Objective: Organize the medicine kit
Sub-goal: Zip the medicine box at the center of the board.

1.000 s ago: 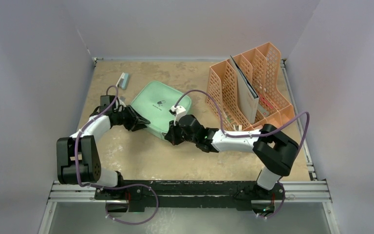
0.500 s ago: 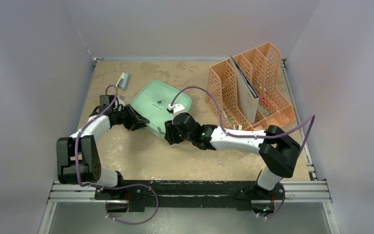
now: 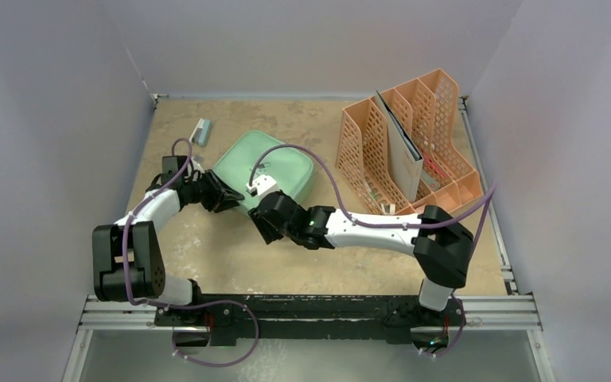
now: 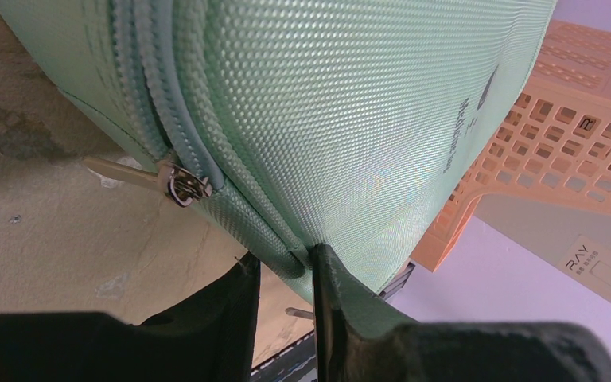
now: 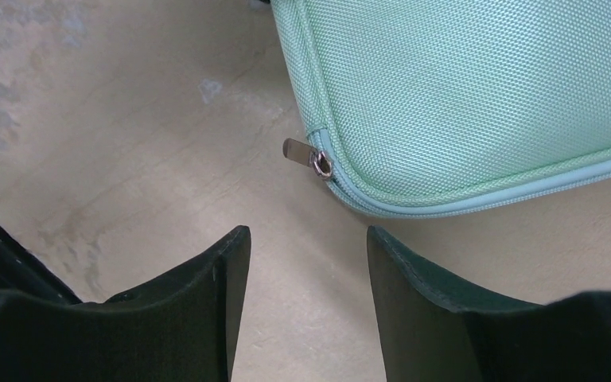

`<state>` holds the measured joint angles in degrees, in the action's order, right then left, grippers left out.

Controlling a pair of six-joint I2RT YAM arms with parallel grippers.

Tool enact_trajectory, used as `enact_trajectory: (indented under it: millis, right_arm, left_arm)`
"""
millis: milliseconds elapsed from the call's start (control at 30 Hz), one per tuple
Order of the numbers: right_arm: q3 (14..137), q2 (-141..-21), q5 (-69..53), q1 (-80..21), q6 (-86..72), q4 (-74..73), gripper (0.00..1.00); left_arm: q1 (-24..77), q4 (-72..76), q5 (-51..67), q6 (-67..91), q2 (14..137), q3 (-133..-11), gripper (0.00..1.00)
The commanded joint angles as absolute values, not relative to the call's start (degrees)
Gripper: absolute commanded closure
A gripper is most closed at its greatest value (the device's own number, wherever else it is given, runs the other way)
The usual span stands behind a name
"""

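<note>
At the near edge of the table (image 3: 207, 263), your two arms reach inward from their bases. Your right claw (image 5: 306, 239) hangs just off the 6 o'clock corner of the medicine kit (image 3: 286, 171), its fingers (image 5: 223, 278) spread apart with only bare tabletop between them and the metal zipper pull (image 5: 298, 150) just beyond their tips. A little farther in, at the kit's 8 o'clock edge, your left claw (image 4: 286, 267) is pinched tight on the kit's zippered seam. The kit itself is a mint-green woven case, lying at about 10 o'clock from the table's middle. Beyond it, at 2 o'clock, a peach mesh file rack (image 3: 437, 103) stands holding a flat folder (image 3: 404, 155), and a small pale-green object (image 3: 201, 131) lies near the 11 o'clock corner.
</note>
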<state>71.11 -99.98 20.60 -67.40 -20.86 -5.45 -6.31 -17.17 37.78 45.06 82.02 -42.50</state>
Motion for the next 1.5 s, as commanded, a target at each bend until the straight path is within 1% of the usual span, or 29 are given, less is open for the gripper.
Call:
enact_trajectory:
  millis: [0,33,100,133,333,433,667,967,1133,1467]
  right_arm:
    - [75.34,-99.94,21.83,-67.28,-12.89,-6.91,0.42]
    - [76.64,-100.32,25.22,-67.26,-14.31,-8.42,0.40]
    - [79.23,-101.58,32.22,-67.28,-15.37,-9.69,0.32]
    - [80.44,-102.46,33.13,-67.55,-14.74,-10.49,0.30]
    - [82.58,-105.12,35.33,-67.88,-5.71,-9.18,0.28]
    - [85.29,-106.87,39.45,-67.86,-5.67,-10.05,0.26]
    - [90.77,-111.07,42.11,-68.39,-16.95,-16.29,0.27]
    - [91.68,-112.75,46.60,-72.82,-22.48,-17.93,0.27]
    - [96.31,-116.00,52.72,-74.88,-26.95,-25.61,0.28]
    - [103.64,-122.77,59.56,-76.29,-35.89,-36.42,0.33]
  left_arm:
    - [-6.70,-14.19,36.95,43.97,81.10,-41.97,0.74]
    - [-6.72,-14.28,37.02,43.87,81.12,-41.96,0.74]
    - [-6.68,-14.28,37.32,43.77,80.99,-41.97,0.73]
    - [-6.68,-14.24,37.43,43.70,80.95,-42.05,0.73]
    - [-6.69,-13.92,38.63,43.67,81.30,-42.55,0.73]
    - [-6.69,-13.97,39.10,43.68,81.08,-42.45,0.73]
    - [-6.70,-13.82,39.51,43.68,80.84,-42.11,0.72]
    - [-6.70,-13.38,39.73,43.77,80.85,-41.75,0.72]
    - [-6.71,-13.42,40.19,43.70,80.32,-41.91,0.72]
    - [-6.76,-13.66,41.48,42.80,80.65,-42.28,0.72]
